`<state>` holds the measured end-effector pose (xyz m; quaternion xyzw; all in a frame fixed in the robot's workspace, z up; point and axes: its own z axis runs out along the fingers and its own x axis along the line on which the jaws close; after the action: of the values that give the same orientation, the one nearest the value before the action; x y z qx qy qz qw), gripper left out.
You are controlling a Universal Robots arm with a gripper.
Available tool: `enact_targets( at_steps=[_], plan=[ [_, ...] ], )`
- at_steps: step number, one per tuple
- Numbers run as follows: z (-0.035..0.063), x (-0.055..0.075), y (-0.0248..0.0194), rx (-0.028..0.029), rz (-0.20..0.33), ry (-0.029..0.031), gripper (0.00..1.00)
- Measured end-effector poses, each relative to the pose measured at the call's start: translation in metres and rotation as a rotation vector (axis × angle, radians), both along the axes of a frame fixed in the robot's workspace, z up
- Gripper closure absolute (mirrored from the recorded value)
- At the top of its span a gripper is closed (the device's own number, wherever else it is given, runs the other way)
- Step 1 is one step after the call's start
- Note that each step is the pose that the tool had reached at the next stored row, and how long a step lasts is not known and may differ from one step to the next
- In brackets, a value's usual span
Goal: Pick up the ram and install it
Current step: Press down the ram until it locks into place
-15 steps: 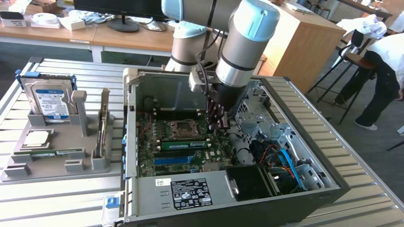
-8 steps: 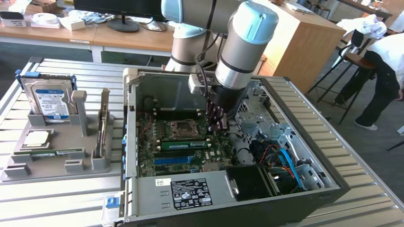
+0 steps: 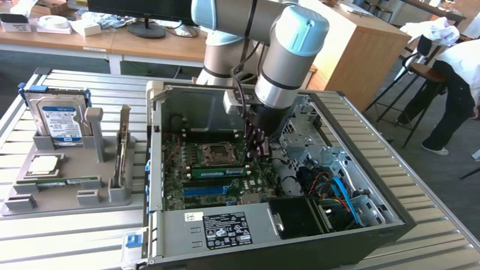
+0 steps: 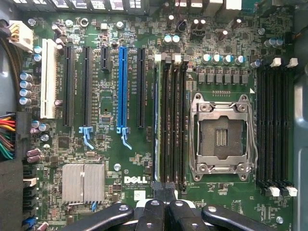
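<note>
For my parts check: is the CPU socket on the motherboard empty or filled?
Empty: the CPU socket shows bare contacts inside its metal frame.

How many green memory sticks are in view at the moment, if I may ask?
2. One, the ram, sits in the motherboard near the CPU socket. The other stick stands on its long edge in the grey holder at the exterior view's left. More may be hidden.

Exterior view high, oblique, over case (image 3: 155, 146); wrist view close above shared motherboard (image 4: 110, 144)
</note>
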<state>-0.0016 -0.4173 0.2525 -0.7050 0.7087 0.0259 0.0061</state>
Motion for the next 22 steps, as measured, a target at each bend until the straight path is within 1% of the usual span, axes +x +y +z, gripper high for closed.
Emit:
enact_targets(
  at_steps=[15,22],
  plan=[
    [-0.0062,0.0000,0.0000,-0.0001,0.000,0.0000,0.90],
    [-0.0067,0.0000,0.0000,0.0000,0.000,0.0000,0.90]
  ],
)
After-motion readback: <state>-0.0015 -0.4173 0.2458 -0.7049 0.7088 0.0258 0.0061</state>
